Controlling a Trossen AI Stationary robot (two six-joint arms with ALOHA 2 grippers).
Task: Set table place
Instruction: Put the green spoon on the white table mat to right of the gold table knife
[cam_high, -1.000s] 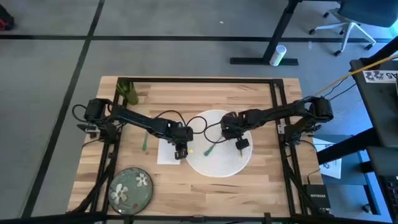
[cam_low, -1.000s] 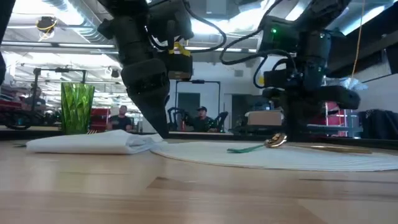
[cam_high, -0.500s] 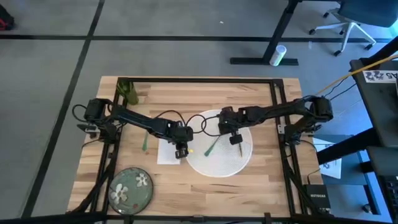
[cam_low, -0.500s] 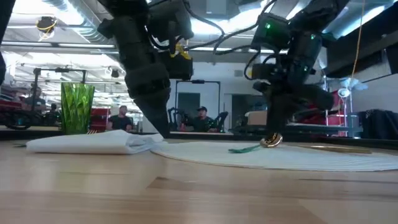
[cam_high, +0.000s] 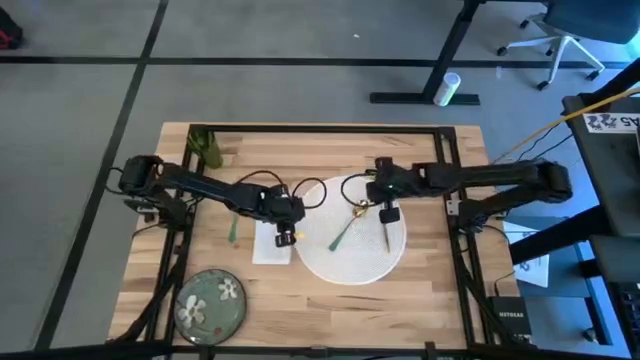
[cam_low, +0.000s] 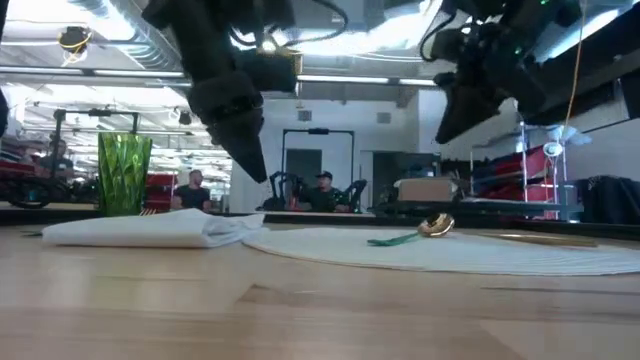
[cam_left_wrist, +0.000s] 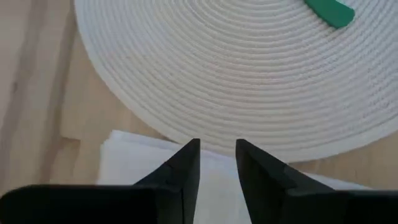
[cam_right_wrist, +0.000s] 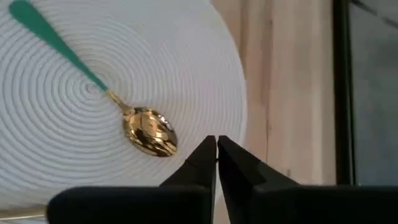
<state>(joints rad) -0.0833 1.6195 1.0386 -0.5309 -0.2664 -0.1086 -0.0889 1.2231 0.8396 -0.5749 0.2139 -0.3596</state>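
A round white woven placemat (cam_high: 350, 250) lies mid-table. On it rests a spoon (cam_high: 348, 226) with a green handle and a gold bowl (cam_right_wrist: 149, 132). My right gripper (cam_right_wrist: 216, 144) hangs shut above the mat's far right part, just past the spoon's bowl, touching nothing. My left gripper (cam_left_wrist: 216, 148) hovers over the folded white napkin (cam_high: 268, 243) at the mat's left edge, fingers slightly apart and empty. A green fork (cam_high: 233, 228) lies left of the napkin. The green cup (cam_high: 207, 148) stands at the far left corner. The floral plate (cam_high: 210, 305) sits near left.
A thin brownish utensil (cam_low: 525, 238) lies on the mat's right part. The black frame rail (cam_high: 445, 160) runs along the table's right side. People sit in the room beyond the table (cam_low: 322, 188). Bare wood (cam_high: 400, 310) shows at the near right.
My right gripper has risen off the spoon's bowl and gone toward the far edge. The spoon has turned on the mat, its gold bowl now farther back, its handle toward the near left. My left gripper has lifted from table height to above the napkin.
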